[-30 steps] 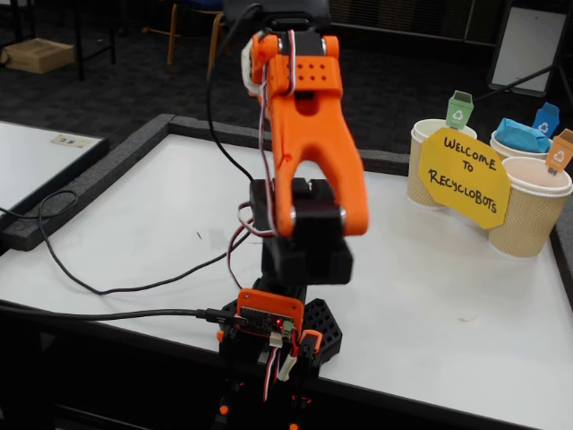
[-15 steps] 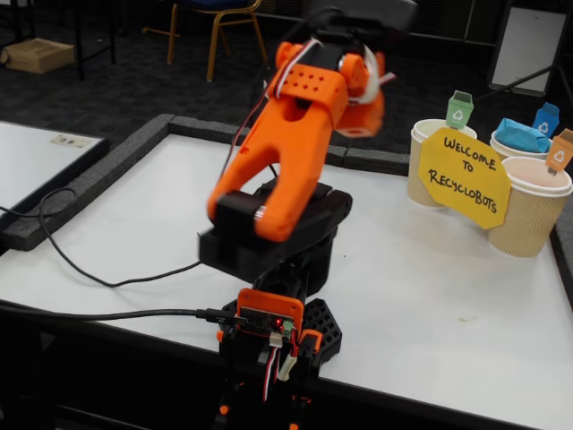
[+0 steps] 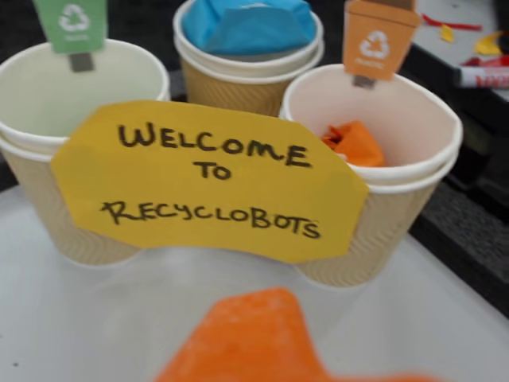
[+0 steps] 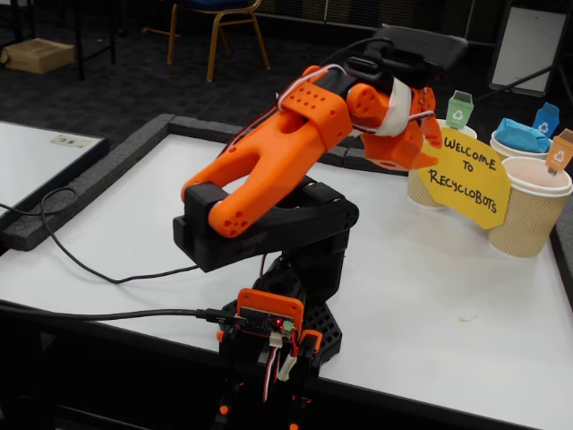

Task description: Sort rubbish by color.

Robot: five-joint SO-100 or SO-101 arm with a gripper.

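White tabletop [image 4: 448, 296] ringed by a dark grey foam border, dark carpet and a yellow-legged chair [image 4: 219, 22] beyond. Orange arm [image 4: 269, 170] stretched toward three beige paper cups [image 4: 528, 215] at the table's right side in the fixed view. Gripper [image 4: 421, 148] just in front of the yellow "Welcome to Recyclobots" sign [image 4: 466, 175], which leans against the cups. Jaw state not readable: only a blurred orange finger [image 3: 254, 338] at the bottom edge of the wrist view, and the fingertips merged against the sign in the fixed view.

Light blue paper lump [image 3: 248, 24] filling the mouth of the rear cup [image 3: 246, 76] in the wrist view; same lump [image 4: 521, 136] visible in the fixed view beside a blue bin tag [image 4: 546, 116]. Orange crumpled lump [image 3: 354, 143] low inside the right cup [image 3: 382, 183], under an orange bin tag [image 3: 378, 36]. Left cup [image 3: 48, 103], marked by a green bin tag [image 3: 71, 24], showing only pale inner wall. No green lump seen in either view. Black cable [image 4: 98, 269] trailing across the table's left part to the arm's base [image 4: 273, 331].
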